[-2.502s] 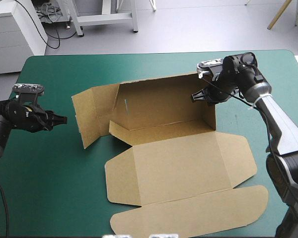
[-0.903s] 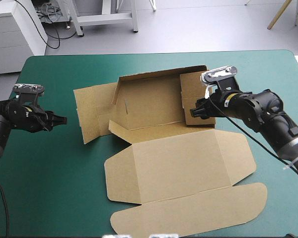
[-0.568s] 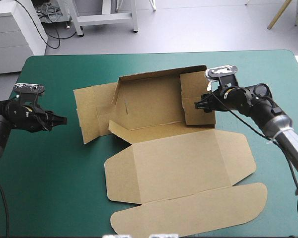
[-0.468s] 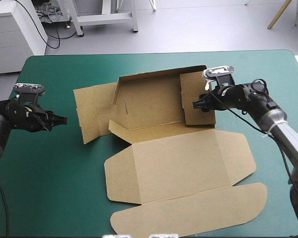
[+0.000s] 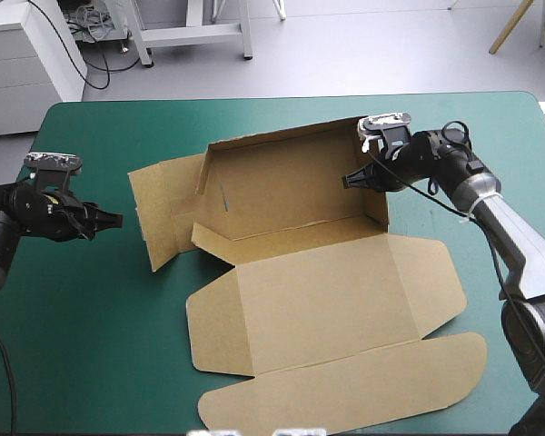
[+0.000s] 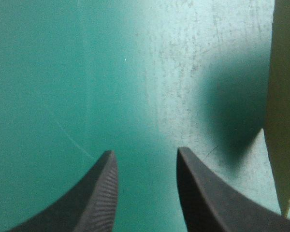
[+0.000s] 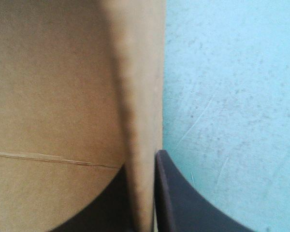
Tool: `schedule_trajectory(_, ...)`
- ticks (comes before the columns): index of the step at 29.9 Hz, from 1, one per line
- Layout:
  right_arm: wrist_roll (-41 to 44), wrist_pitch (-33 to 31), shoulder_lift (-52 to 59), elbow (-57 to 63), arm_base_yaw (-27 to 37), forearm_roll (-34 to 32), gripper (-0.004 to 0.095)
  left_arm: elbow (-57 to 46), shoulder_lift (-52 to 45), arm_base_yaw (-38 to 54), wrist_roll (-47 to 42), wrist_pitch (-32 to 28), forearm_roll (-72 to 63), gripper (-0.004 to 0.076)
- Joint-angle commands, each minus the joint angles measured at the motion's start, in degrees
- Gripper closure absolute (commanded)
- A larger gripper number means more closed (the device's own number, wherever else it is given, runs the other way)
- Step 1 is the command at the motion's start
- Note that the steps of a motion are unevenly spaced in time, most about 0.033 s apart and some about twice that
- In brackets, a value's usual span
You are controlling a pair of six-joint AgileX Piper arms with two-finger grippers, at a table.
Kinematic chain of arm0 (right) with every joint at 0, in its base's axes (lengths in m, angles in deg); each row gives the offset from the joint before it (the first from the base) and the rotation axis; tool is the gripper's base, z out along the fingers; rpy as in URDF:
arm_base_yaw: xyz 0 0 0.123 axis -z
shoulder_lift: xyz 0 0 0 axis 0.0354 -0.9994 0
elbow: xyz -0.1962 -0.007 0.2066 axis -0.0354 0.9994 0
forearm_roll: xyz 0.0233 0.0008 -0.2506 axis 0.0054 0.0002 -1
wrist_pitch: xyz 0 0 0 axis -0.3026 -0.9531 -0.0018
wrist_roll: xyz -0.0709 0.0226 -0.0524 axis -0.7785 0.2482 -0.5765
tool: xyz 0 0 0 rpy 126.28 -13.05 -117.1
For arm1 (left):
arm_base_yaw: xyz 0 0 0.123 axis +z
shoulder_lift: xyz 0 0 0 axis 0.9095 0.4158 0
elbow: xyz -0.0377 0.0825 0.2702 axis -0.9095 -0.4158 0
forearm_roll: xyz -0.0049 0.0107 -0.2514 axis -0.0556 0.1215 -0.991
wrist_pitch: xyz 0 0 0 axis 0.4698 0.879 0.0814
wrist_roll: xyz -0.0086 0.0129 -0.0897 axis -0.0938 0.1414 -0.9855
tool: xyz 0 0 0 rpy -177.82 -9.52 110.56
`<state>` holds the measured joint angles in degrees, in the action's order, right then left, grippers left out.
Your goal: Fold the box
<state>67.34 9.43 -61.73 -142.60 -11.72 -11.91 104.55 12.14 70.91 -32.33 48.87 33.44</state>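
Teal-green tabletop (image 5: pixel 91 309); brown box (image 5: pixel 318 300), rear wall (image 5: pixel 291 182) raised; right gripper (image 5: pixel 349 180), fingers (image 7: pixel 176 193) pinching its end flap (image 5: pixel 375 204); left gripper (image 5: pixel 114 218), fingers (image 6: pixel 94 203) parted, empty; step: side walls; next, probably: swing flap inward.

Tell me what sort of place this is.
Probably a robot test bench: a table with a teal-green cover, the right gripper pinching a raised wall of the brown box, the left gripper open over bare cover.
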Motion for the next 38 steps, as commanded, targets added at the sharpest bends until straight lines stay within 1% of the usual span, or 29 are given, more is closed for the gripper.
schedule_trajectory(1, 2.1, -4.4, 3.0, -6.4, 0.5, -1.5, 0.0908, 1.4, -2.0, 0.0, 0.0, -2.6, -0.9, 0.0442)
schedule_trajectory(3, 2.9, -8.8, 3.0, -10.1, 0.7, -2.9, 0.0908, 1.4, -2.0, 0.0, 0.1, -2.9, -0.9, 0.0442)
schedule_trajectory(7, 3.8, -17.8, 2.2, -17.6, 3.2, -2.7, 0.0908, 1.4, -2.0, 0.0, 0.1, -2.8, -0.9, 0.0441)
schedule_trajectory(9, 3.8, -23.8, 0.5, -21.3, 4.9, -2.4, 0.0908, 1.4, -2.0, 0.0, 0.1, -2.8, -0.9, 0.0442)
schedule_trajectory(13, 4.4, -23.5, 0.2, -21.9, 7.8, 3.0, 0.0908, 1.4, -2.0, 0.0, 0.3, -2.2, -1.0, 0.0443)
schedule_trajectory(14, 4.4, -23.5, 0.0, -21.9, 7.9, 3.4, 0.0908, 1.4, -2.1, 0.0, 0.3, -1.9, -1.0, 0.0443)
schedule_trajectory(23, 4.0, -23.5, -4.0, -14.5, 7.9, 3.4, 0.0908, 1.4, -2.1, 0.0, 0.3, -1.7, -1.0, 0.0455)
schedule_trajectory(27, 3.9, -23.3, -6.8, -14.0, 7.7, 4.4, 0.0908, 1.4, -2.1, 0.0, 0.3, -1.7, -1.2, 0.0471)
schedule_trajectory(32, 3.2, -23.3, -9.6, -14.0, 7.2, 3.4, 0.0908, 1.4, -2.1, 0.0, 0.3, -1.6, -1.2, 0.0489)
schedule_trajectory(35, -0.2, -23.2, -9.9, -14.0, 6.2, 2.5, 0.0907, 1.4, -2.1, 0.0, 0.4, -1.7, -1.2, 0.0493)
schedule_trajectory(36, -1.2, -23.0, -9.9, -14.0, 5.9, 1.8, 0.0903, 1.4, -2.1, 0.0, 0.4, -2.1, -1.2, 0.0493)
schedule_trajectory(38, -1.6, -22.9, -9.9, -14.5, 5.4, 0.5, 0.0853, 1.4, -2.1, 0.0, 0.4, -2.4, -1.2, 0.0493)
